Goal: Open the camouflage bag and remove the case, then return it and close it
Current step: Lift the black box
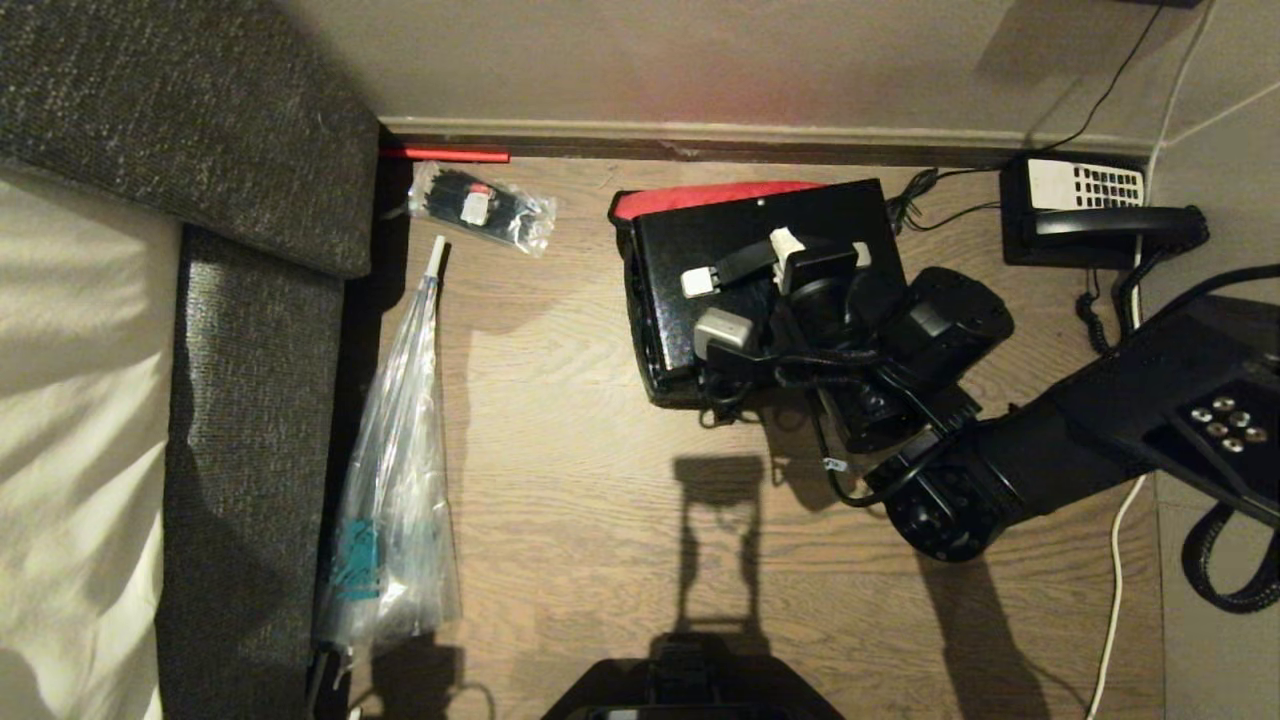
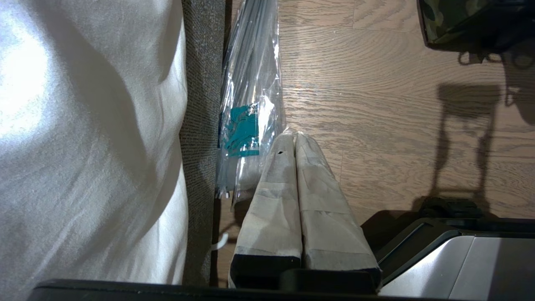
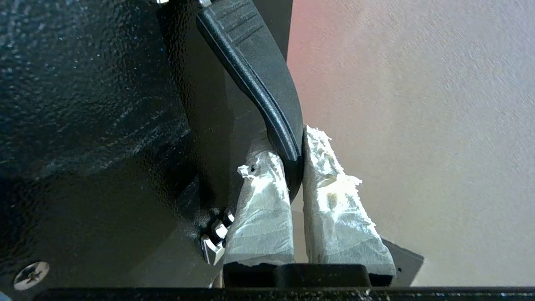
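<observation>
My right gripper [image 1: 790, 262] was pinched shut on the black strap handle [image 1: 745, 262] of the case [image 1: 700, 300]. In the head view, the flat black case sat up in the open camouflage bag [image 1: 650, 370]. Only the bag's dark edge and its red lining [image 1: 700, 198] showed around the case. The handle had white tabs [image 1: 697, 282] at its ends. The bag stood on the wood floor [image 1: 600, 480], close to the wall. A black telephone [image 1: 1090, 212] with white keys sat just beside the bag. A long clear plastic sleeve [image 1: 395, 480] lay along the grey bed edge [image 1: 250, 400], well apart from the bag. A small clear packet [image 1: 480, 205] lay near the wall.

In the left wrist view, my left gripper [image 2: 295, 136] hung over the floor with its two taped fingers [image 2: 276, 188] pressed together and holding nothing. The plastic sleeve [image 2: 250, 104] lay just beside it. A corner of the camouflage bag [image 2: 451, 21] showed far off.

In the right wrist view, the taped fingers [image 3: 259, 200] squeezed the black handle [image 3: 263, 83] between them. The bumpy black top of the case [image 3: 92, 104] filled the left side, with a screw [image 3: 31, 275] in it.
</observation>
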